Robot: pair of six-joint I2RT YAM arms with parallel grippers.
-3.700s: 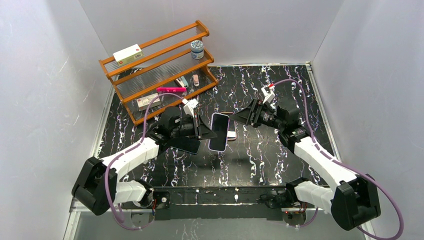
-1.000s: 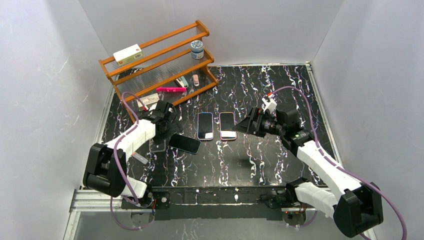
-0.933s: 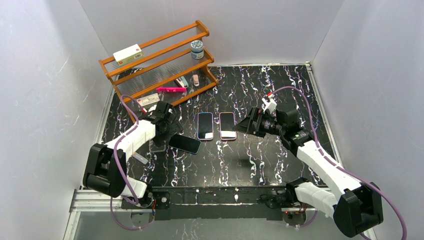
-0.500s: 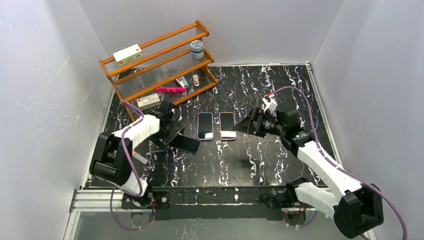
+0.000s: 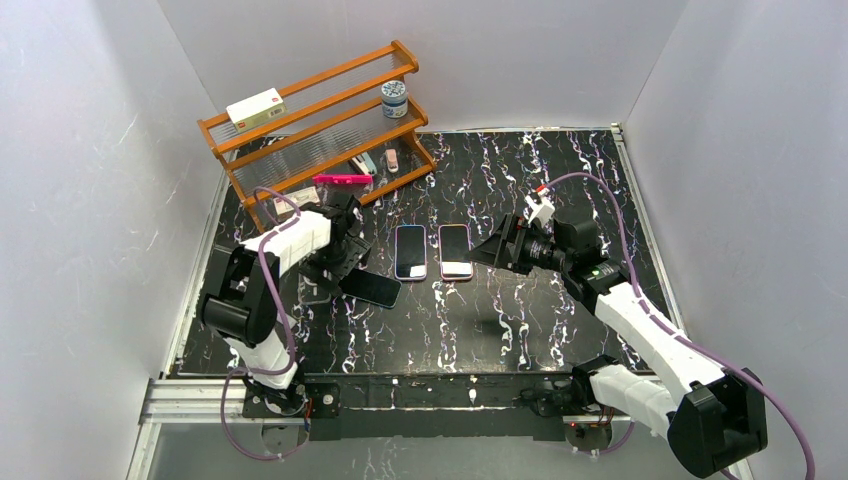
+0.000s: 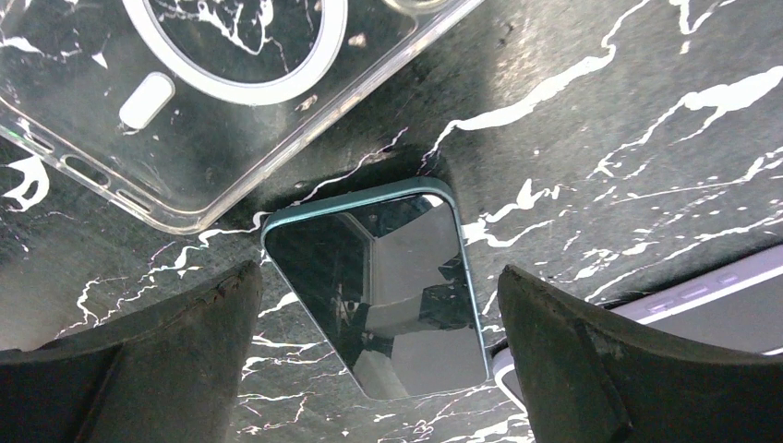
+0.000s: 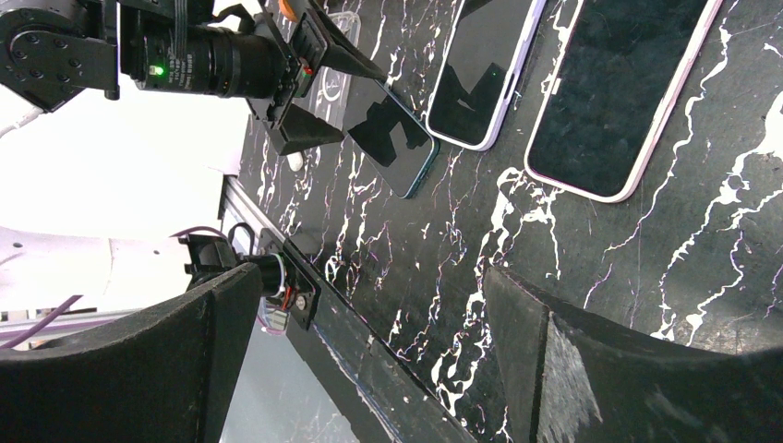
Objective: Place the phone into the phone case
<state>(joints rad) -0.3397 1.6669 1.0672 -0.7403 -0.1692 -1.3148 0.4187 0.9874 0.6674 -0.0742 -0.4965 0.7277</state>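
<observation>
Left wrist view cuts off the clear phone case [image 6: 212,101].

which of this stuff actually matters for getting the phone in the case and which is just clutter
For the job: clear phone case; teal-edged phone, the one under the open left claw.
Lying about: purple phone and pink phone, probably spares; wooden rack with its white box and jar.

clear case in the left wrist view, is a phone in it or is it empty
Empty. The table and its marble veins show straight through the clear case; the teal-edged phone lies outside it, by its edge.
</observation>
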